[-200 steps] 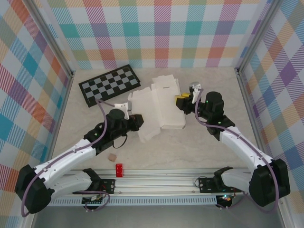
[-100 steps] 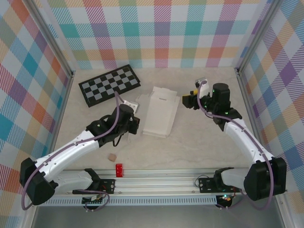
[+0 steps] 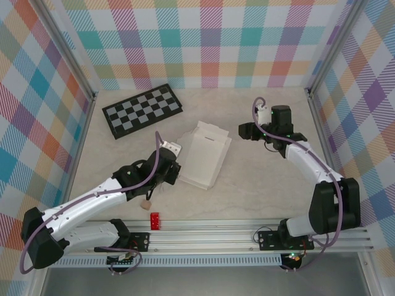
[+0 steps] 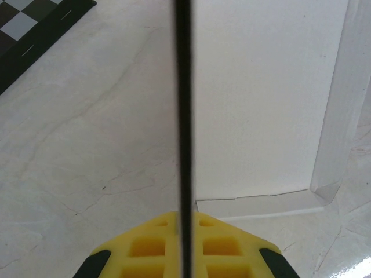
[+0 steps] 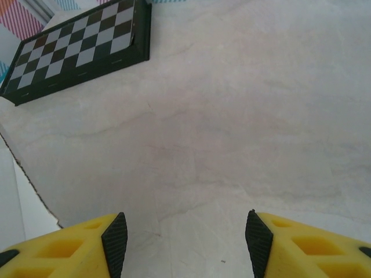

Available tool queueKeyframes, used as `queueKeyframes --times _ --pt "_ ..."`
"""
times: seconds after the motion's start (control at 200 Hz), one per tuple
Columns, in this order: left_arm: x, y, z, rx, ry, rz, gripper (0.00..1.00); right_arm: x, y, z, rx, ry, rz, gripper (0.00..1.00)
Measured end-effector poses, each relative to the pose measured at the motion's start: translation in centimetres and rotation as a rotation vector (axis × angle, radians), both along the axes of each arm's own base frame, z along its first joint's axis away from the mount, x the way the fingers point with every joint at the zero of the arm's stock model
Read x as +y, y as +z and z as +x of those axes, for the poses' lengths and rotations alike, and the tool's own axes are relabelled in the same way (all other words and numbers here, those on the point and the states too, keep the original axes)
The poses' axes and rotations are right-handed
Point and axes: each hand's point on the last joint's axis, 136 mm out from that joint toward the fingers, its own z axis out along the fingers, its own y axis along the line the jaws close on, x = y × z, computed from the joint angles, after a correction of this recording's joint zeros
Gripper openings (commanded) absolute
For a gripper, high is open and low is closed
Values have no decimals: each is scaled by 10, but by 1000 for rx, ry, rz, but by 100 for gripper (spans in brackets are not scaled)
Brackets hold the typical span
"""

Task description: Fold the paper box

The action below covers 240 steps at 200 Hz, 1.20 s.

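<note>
The white paper box (image 3: 205, 154) lies partly folded on the table's middle. My left gripper (image 3: 175, 173) sits at its near-left edge, shut. In the left wrist view the yellow fingers (image 4: 232, 249) pinch a thin sheet seen edge-on as a dark line, running along the left edge of the paper box (image 4: 261, 98). My right gripper (image 3: 244, 131) hovers open to the right of the box, apart from it. Its fingers (image 5: 114, 243) stand wide over bare table, and a corner of the box (image 5: 17, 214) shows at far left.
The black-and-grey checkerboard (image 3: 142, 110) (image 5: 75, 49) lies at the back left. A small tan cube (image 3: 145, 203) and a red block (image 3: 155, 220) sit near the front rail (image 3: 247, 237). Plaid walls close in the left, back and right sides.
The spread sheet has had its left panel lifted upright and has slid toward the near left with my left gripper. My right gripper has let go, opened and drawn back to the right.
</note>
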Motion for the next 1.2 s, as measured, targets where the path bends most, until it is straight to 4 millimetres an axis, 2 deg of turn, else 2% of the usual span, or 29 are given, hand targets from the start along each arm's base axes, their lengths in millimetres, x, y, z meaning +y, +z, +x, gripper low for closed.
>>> queueKeyframes --times 0.385,0.5,0.775,0.99,1.15,1.2 --pt "-1 10 4 -46 31 -63 0 27 -12 -26 166 105 185 55" --pt "-3 11 5 -52 35 -78 0 32 -9 -31 191 128 221 55" --pt "-6 10 5 -46 30 -88 0 44 -9 -42 173 216 202 48" --pt "-14 8 3 -33 3 -102 0 42 -11 -37 83 253 86 32" --pt "-15 8 2 -28 0 -104 0 47 -6 -36 -7 324 -2 11" --pt "-15 6 2 -23 4 -101 0 52 -8 -39 -30 359 -42 8"
